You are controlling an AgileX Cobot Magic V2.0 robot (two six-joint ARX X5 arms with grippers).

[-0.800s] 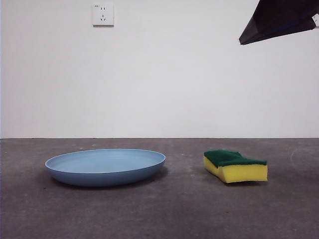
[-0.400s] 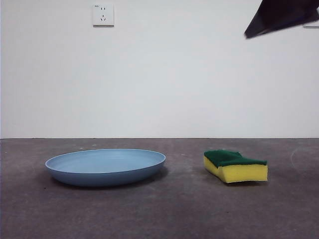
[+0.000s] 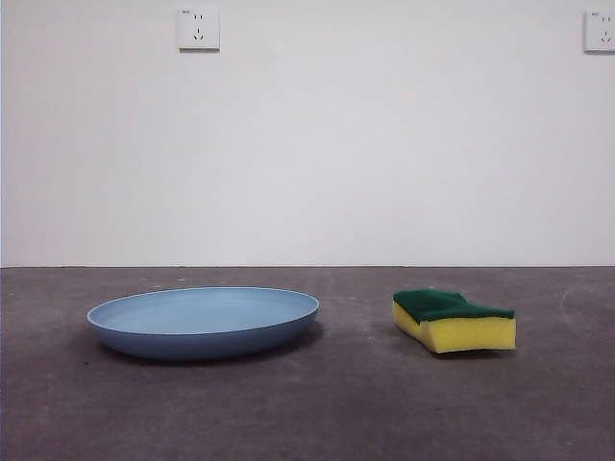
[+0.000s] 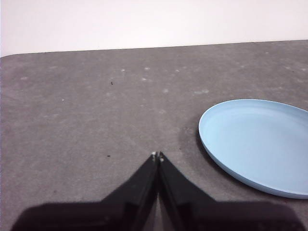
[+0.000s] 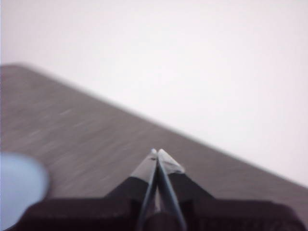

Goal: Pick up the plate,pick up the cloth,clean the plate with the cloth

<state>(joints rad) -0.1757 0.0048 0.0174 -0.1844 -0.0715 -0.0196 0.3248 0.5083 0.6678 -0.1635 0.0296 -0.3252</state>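
The light-blue plate (image 3: 204, 321) lies flat on the grey table, left of centre in the front view. To its right sits the cloth (image 3: 454, 320), a yellow sponge block with a dark green top. No arm shows in the front view. My left gripper (image 4: 157, 155) is shut and empty, above bare table beside the plate (image 4: 257, 143). My right gripper (image 5: 157, 152) is shut and empty too, in a blurred view with an edge of the plate (image 5: 19, 187) at one side. The cloth is in neither wrist view.
A white wall rises behind the table, with a socket (image 3: 198, 29) at upper left and another socket (image 3: 600, 31) at upper right. Bare grey table surface (image 3: 356, 403) lies around and between the two objects.
The dark arm tip at the top right corner of the front view has risen out of the picture, uncovering the right wall socket. Plate and cloth have not moved.
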